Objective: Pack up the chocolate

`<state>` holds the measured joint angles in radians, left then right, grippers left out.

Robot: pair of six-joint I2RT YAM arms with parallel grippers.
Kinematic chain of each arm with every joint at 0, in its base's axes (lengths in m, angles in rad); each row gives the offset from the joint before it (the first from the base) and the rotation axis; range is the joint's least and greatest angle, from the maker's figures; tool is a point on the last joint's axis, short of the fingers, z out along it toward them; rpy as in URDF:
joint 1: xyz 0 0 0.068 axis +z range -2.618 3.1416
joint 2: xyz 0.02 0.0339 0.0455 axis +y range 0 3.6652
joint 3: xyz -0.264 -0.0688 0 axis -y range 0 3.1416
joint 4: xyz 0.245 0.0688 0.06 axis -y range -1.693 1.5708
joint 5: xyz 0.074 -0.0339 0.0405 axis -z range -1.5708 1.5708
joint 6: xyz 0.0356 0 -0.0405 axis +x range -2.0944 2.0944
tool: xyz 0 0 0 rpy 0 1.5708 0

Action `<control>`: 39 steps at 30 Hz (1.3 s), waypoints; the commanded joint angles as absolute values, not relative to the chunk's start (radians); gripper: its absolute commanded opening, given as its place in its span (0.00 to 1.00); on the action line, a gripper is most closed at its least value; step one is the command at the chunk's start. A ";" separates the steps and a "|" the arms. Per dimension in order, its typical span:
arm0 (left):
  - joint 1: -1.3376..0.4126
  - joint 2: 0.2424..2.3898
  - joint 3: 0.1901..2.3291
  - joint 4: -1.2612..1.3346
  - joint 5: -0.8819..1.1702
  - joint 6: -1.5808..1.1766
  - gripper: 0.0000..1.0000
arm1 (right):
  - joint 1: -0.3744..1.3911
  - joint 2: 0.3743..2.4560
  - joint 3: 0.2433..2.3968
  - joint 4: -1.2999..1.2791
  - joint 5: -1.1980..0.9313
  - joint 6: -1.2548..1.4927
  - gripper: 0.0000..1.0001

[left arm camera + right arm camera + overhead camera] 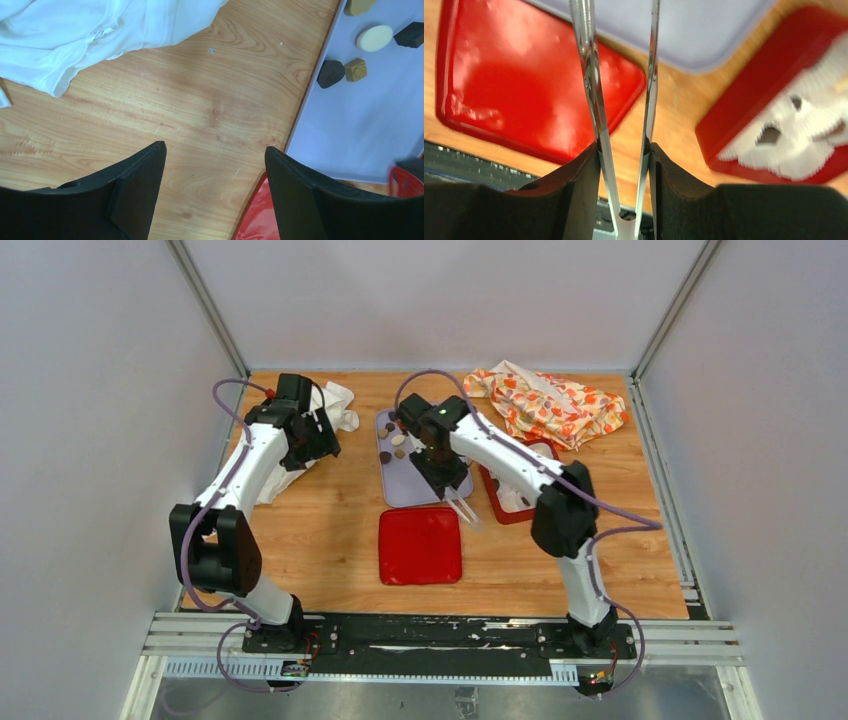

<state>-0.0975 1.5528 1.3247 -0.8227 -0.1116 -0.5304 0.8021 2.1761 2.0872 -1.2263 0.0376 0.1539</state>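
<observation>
Several chocolate pieces (394, 444), dark, tan and cream, lie at the far left end of a lavender tray (430, 490). The left wrist view shows a dark piece (330, 73), a tan block (355, 69) and a cream round (375, 38). My right gripper (440, 472) (622, 147) is shut on metal tongs (591, 75), above the tray's near end. The tong arms stand slightly apart and their tips (468, 518) are out of the wrist view. My left gripper (312, 440) (215, 147) is open and empty over bare wood, left of the tray.
A red lid (420, 545) (524, 85) lies near the middle. A red box (498, 510) (764, 110) with white paper cups (804, 135) sits right of the tray. A white cloth (335, 400) (100, 35) lies back left, a patterned cloth (550, 400) back right.
</observation>
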 commanded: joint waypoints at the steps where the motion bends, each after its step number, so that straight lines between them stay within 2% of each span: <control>1: -0.089 1.573 1.363 -0.830 -0.105 -0.525 0.77 | 0.749 1.942 1.878 -1.216 0.116 0.224 0.07; 8: -0.089 1.593 1.377 -0.828 -0.101 -0.527 0.77 | 0.519 1.599 1.511 -1.174 0.146 0.317 0.08; 14: -0.089 1.601 1.381 -0.819 -0.091 -0.531 0.77 | 0.285 1.434 1.269 -1.147 0.113 0.322 0.09; 20: -0.090 1.608 1.384 -0.819 -0.083 -0.536 0.77 | 0.199 1.415 1.174 -1.136 0.127 0.288 0.09; 39: -0.089 1.588 1.370 -0.819 -0.084 -0.530 0.77 | 0.186 1.459 1.115 -1.096 0.118 0.265 0.11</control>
